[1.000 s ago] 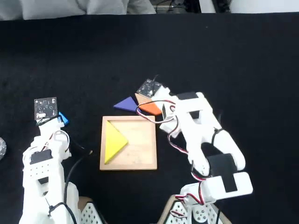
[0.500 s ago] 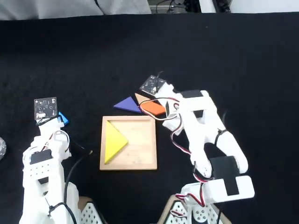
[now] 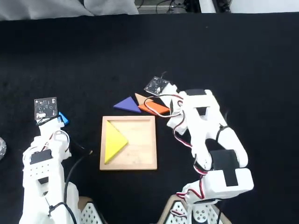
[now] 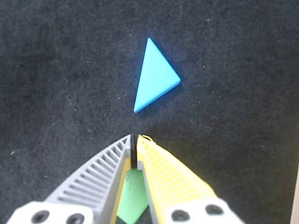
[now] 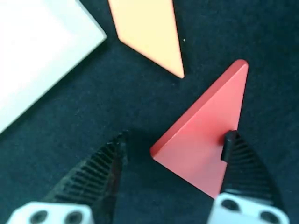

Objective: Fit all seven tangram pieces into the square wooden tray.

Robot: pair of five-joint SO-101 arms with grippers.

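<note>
Only the yellow triangle [image 3: 114, 140] is fitted in the wooden tray [image 3: 141, 148]. The right pincer [image 5: 176, 137] is spread around the red triangle [image 5: 205, 126], the left pincer [image 4: 135, 140] pressed together.

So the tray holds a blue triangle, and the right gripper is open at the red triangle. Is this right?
Not the colour: the high view shows that the tray holds a yellow triangle. The blue triangle lies on the table, outside it. The right gripper is open at the red triangle, as you say.
</note>
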